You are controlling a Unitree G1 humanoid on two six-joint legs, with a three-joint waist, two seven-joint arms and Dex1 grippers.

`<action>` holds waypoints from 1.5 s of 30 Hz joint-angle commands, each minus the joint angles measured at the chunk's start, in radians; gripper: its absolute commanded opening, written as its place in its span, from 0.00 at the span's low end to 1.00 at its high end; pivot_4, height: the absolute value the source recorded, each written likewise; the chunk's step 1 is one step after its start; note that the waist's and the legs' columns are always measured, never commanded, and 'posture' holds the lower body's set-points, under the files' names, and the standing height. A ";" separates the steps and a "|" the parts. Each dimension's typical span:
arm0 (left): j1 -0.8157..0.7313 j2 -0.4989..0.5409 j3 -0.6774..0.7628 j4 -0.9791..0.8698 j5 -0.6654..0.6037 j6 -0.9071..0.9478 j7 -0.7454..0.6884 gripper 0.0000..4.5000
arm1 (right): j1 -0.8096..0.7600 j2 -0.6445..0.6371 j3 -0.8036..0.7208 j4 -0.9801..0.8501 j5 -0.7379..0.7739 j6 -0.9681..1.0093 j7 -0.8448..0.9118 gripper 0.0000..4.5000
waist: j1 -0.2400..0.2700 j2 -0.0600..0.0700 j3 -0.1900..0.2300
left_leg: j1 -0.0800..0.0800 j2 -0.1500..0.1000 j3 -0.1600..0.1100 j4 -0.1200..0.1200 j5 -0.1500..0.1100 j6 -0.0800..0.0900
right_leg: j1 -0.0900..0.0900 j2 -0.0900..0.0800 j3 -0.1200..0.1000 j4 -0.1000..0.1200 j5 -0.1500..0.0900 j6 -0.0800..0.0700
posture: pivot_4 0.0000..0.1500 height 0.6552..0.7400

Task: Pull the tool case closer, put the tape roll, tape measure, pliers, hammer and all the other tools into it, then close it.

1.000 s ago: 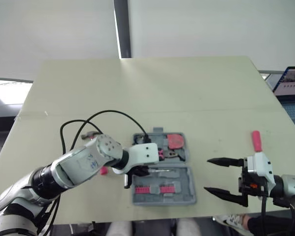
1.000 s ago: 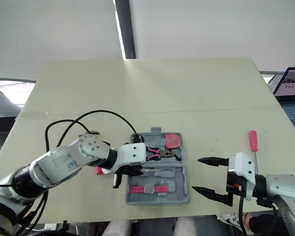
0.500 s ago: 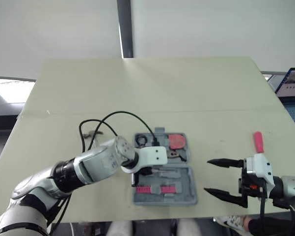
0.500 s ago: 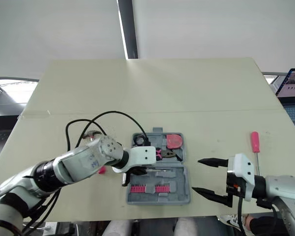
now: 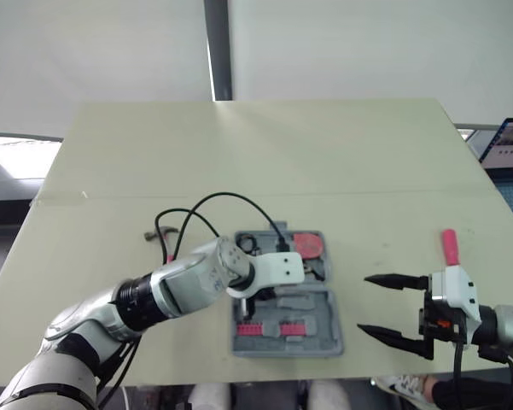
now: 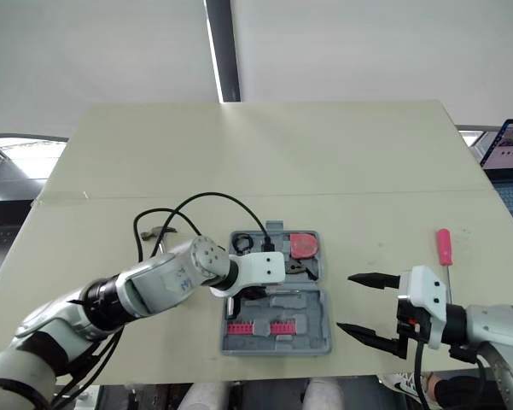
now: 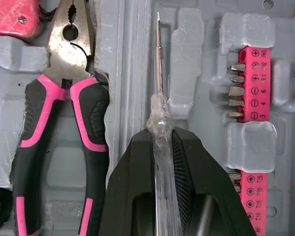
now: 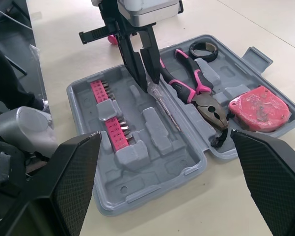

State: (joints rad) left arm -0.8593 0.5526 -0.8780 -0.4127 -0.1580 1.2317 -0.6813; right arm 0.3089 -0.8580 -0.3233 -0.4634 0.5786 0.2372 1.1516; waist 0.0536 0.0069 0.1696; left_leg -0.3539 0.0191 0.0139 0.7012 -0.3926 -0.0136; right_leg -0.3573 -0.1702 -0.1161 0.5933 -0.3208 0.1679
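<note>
The grey tool case (image 5: pixel 324 342) lies open near the table's front edge. Its far half holds a red tape measure (image 5: pixel 306 245), pink-handled pliers (image 7: pixel 64 98) and a black tape roll (image 8: pixel 204 49). A pink bit strip (image 7: pixel 255 83) sits in the near half. My left gripper (image 7: pixel 158 132) is over the case, shut on a clear-handled screwdriver (image 7: pixel 157 98) whose tip points along a groove beside the pliers. To the right of the case, my right gripper (image 5: pixel 364 303) stands open and holds nothing. A pink-handled screwdriver (image 5: pixel 449 246) lies on the table beyond it.
A grey hammer head (image 5: pixel 158 232) pokes out left of the case, its handle mostly hidden behind my left arm. A black cable (image 5: pixel 226 198) loops over the arm. A laptop (image 5: pixel 505 141) stands off the table's right edge.
My left arm has swung right, carrying the clear screwdriver from the case's left edge to above its middle. The right gripper has stayed put.
</note>
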 commanded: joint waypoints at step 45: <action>-0.093 -0.041 -0.094 0.050 0.051 -0.002 -0.063 0.00 | 0.036 0.024 -0.029 -0.050 -0.002 -0.012 -0.046 1.00 | 0.000 0.000 0.000 | 0.000 0.000 0.000 0.000 0.000 0.000 | 0.000 0.000 0.000 0.001 0.000 0.000 | 1.00 0.97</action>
State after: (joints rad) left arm -0.9398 0.5138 -0.9670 -0.3449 -0.1182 1.2409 -0.7427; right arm 0.3401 -0.8394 -0.3319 -0.4730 0.5710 0.2368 1.1101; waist 0.0539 0.0069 0.1696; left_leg -0.3540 0.0191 0.0139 0.7015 -0.3926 -0.0136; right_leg -0.3573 -0.1702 -0.1161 0.5938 -0.3208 0.1679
